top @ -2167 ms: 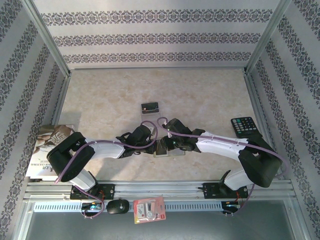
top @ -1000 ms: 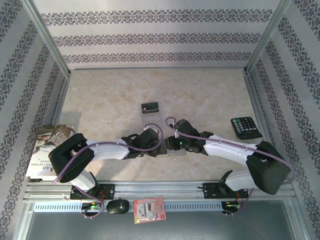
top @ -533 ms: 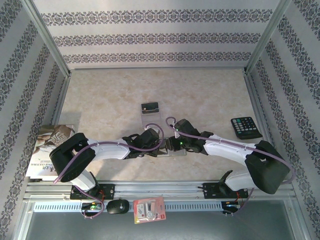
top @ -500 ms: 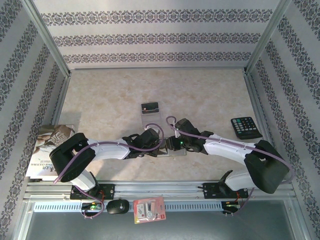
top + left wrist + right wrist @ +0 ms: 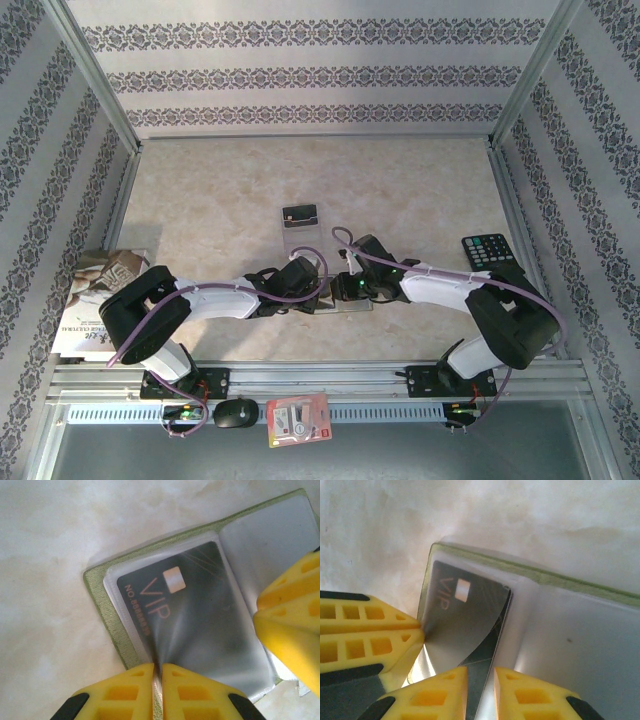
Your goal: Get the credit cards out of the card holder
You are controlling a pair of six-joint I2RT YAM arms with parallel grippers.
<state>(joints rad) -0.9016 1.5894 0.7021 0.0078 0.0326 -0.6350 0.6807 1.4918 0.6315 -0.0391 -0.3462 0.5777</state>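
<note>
The open card holder [image 5: 100,597] lay flat beneath both grippers. The left gripper [image 5: 157,687] pinched its near edge, while the right gripper [image 5: 481,690] was partly open over the dark VIP card [image 5: 462,625] still pocketed inside.

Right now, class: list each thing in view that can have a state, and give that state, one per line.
Olive-green folding card holder: lying open.
Dark VIP card: in its clear pocket.
Left gripper: pinched on the holder's near edge.
Right gripper: partly open over the card's edge.
Second dark card: out, on the table.
</note>
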